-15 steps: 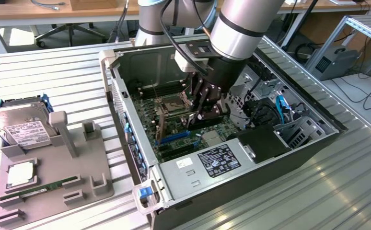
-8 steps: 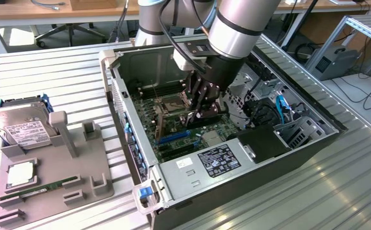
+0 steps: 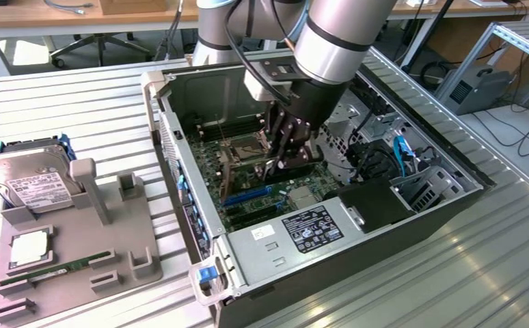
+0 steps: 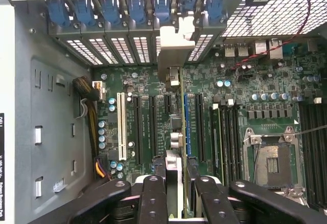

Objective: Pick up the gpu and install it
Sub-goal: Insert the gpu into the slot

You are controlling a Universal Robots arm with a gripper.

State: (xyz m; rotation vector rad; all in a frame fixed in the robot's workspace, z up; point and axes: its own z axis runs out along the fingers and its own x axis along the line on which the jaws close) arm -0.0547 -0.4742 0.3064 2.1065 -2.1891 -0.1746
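The gripper (image 4: 176,196) is clamped on the gpu (image 4: 175,106) — the card stands on edge between the fingers (image 4: 153,198), with its silver bracket (image 4: 171,47) toward the case's rear slot openings. In the wrist view the card hangs just above the motherboard (image 4: 255,116), beside the blue expansion slot (image 4: 187,124). In the exterior view the gripper (image 3: 283,154) is inside the open computer case (image 3: 246,246) on the counter (image 3: 447,273). At about 9 o'clock from the case sits a grey holder tray (image 3: 73,266) carrying a hard drive (image 3: 27,178) and a green memory stick (image 3: 55,268).
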